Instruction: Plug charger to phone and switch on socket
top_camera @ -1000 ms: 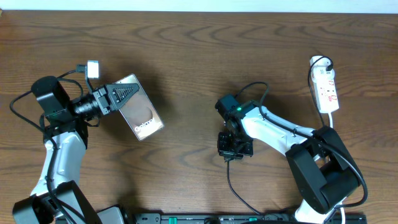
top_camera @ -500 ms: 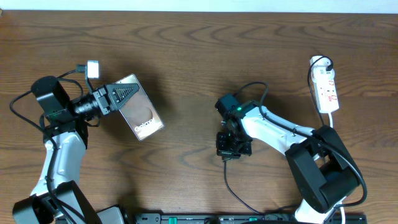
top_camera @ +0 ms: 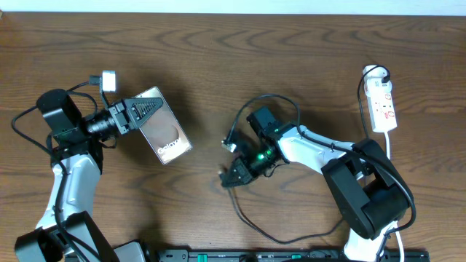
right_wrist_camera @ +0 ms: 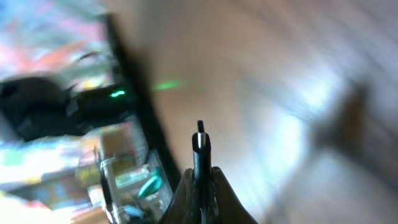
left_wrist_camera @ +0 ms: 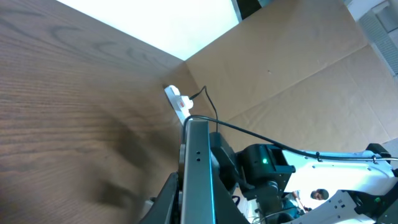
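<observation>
On a dark wood-grain bench [top_camera: 218, 58], the left arm reaches in from the left, its gripper [top_camera: 149, 108] clamped on one end of the phone [top_camera: 166, 137], a glossy brownish slab with white lettering beginning "Gala" at its free end. The right arm bends across mid-bench, its gripper [top_camera: 233, 177] pinched shut on the charger [right_wrist_camera: 199, 152], thin black cable looping behind; the white, red-marked socket [top_camera: 382, 102] lies far right, well apart.
</observation>
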Tool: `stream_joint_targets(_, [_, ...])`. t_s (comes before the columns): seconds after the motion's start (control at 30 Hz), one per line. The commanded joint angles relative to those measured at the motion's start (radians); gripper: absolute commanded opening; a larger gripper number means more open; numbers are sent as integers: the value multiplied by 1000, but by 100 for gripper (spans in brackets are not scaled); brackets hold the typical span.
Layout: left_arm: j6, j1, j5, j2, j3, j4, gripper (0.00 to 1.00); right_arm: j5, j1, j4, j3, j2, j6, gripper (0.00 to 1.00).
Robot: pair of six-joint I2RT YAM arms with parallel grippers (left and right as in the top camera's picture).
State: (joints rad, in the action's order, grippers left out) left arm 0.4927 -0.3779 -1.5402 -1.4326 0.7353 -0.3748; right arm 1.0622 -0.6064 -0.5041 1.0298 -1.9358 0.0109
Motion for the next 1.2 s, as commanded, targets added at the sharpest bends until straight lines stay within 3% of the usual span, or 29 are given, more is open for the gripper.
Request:
stream_joint_targets(0.0, [-10, -3, -31, 2, 3, -8, 8, 229, 3, 47, -4, -2, -196, 1])
stream_joint_targets(0.73, [-10, 32, -31, 2, 3, 26, 8, 351, 3, 425, -4, -2, -3, 1])
stream_joint_targets(1.17, [-44, 117, -31, 2, 3, 25, 8, 430, -4, 449, -4, -2, -31, 1])
